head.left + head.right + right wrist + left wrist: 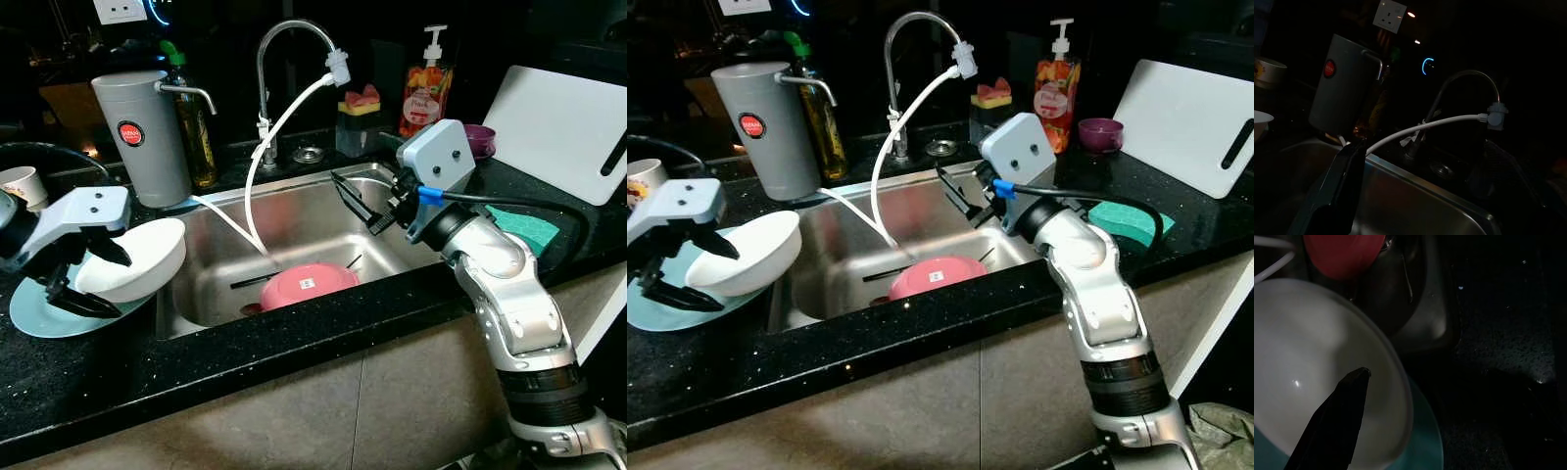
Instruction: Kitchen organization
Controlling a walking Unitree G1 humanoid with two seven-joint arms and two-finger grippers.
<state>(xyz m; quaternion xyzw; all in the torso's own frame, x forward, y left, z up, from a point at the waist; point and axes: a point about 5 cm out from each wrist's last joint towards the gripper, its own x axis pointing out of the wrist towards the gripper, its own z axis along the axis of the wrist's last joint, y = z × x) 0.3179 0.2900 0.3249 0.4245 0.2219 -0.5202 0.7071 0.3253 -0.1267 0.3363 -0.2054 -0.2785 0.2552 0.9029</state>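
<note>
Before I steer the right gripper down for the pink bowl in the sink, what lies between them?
Only bare steel sink wall; in the left eye view the right gripper hangs open above the pink bowl, with the white hose off to the left.

"Peach" legible on soap bottle, round red label on grey jug (130, 133) too small to read

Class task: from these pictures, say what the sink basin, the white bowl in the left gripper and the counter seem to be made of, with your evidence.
Sink basin: brushed stainless steel, by its grey sheen and soft reflections.
White bowl, with the left gripper on its rim: glossy, probably glazed ceramic, possibly melamine; a highlight shows inside.
Counter: polished black stone, perhaps granite, by its pale speckles.
</note>
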